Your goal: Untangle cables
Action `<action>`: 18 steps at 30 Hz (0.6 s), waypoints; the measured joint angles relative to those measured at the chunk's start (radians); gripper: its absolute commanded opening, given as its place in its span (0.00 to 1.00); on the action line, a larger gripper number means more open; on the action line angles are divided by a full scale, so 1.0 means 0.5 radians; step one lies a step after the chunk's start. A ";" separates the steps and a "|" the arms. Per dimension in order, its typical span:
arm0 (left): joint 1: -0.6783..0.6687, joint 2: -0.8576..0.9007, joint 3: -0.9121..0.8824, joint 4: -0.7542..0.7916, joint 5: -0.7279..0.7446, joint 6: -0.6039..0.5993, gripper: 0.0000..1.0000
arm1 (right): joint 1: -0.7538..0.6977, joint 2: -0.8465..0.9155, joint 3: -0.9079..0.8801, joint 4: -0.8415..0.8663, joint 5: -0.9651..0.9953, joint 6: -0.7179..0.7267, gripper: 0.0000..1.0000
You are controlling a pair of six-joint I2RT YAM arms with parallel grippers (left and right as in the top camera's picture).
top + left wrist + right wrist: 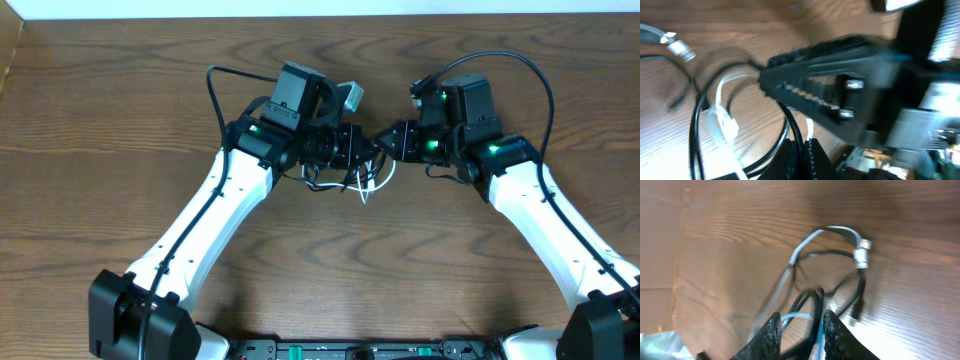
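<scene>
The cables hang in a tangle above the wooden table between my two grippers. In the left wrist view the black cable (694,135) loops around the white cable (720,117). My left gripper (801,150) is shut on the black cable, high at the tangle's edge. My right gripper (801,325) is partly shut, with the black cable (832,254) and the white cable (807,240) running between its fingers. From overhead the left gripper (360,150) and right gripper (390,142) almost meet tip to tip, with white loops (375,182) just below them.
A silver plug end (860,257) of the white cable hangs in the air at the tangle's edge. Thick black arm wires (545,85) arch over both wrists. The table's far edge (320,10) runs along the top.
</scene>
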 measured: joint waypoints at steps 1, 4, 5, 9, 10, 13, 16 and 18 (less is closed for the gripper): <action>0.008 0.000 0.000 0.034 0.037 -0.007 0.07 | 0.000 0.000 0.000 -0.024 0.037 0.002 0.24; 0.059 0.000 0.000 0.150 0.170 -0.095 0.08 | 0.000 0.015 0.000 -0.071 0.113 0.007 0.24; 0.083 0.000 0.000 0.192 0.214 -0.129 0.08 | 0.000 0.026 0.000 -0.086 0.129 0.007 0.24; 0.207 0.000 -0.001 0.407 0.437 -0.266 0.07 | 0.001 0.079 0.000 -0.152 0.163 -0.005 0.25; 0.239 0.000 -0.001 0.466 0.499 -0.300 0.08 | 0.001 0.093 0.000 -0.170 0.169 -0.014 0.27; 0.331 0.000 -0.001 0.570 0.665 -0.365 0.07 | 0.000 0.136 0.000 -0.204 0.169 -0.068 0.28; 0.387 0.000 -0.001 0.575 0.756 -0.403 0.08 | -0.006 0.148 0.000 -0.193 0.147 -0.167 0.30; 0.394 0.000 -0.001 0.576 0.797 -0.418 0.07 | -0.018 0.148 0.000 -0.163 0.099 -0.247 0.33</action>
